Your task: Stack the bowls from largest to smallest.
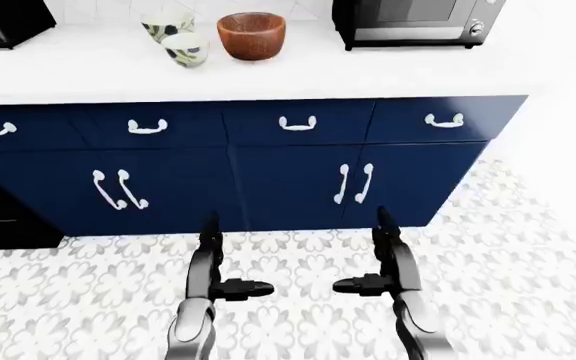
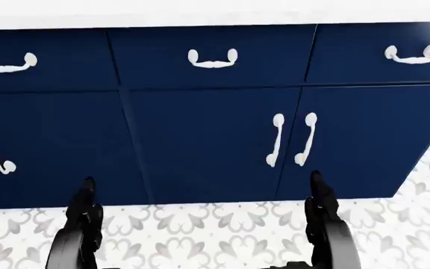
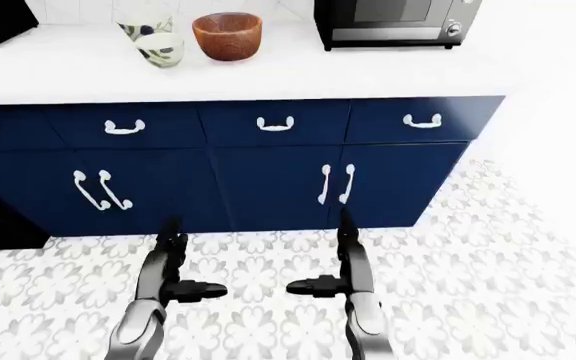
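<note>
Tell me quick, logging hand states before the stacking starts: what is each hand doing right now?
Left three-finger hand: open, empty, held low over the patterned tile floor.
Right three-finger hand: open, empty, also low over the floor.

Three bowls stand upright on the white worktop (image 1: pixel 298 71), near the top of the left-eye view. The brown wooden bowl (image 1: pixel 252 34) is the widest. Just left of it sits a small pale bowl with dark blotches (image 1: pixel 187 49). Above that one, touching or nearly so, stands a similar patterned bowl (image 1: pixel 167 24).
</note>
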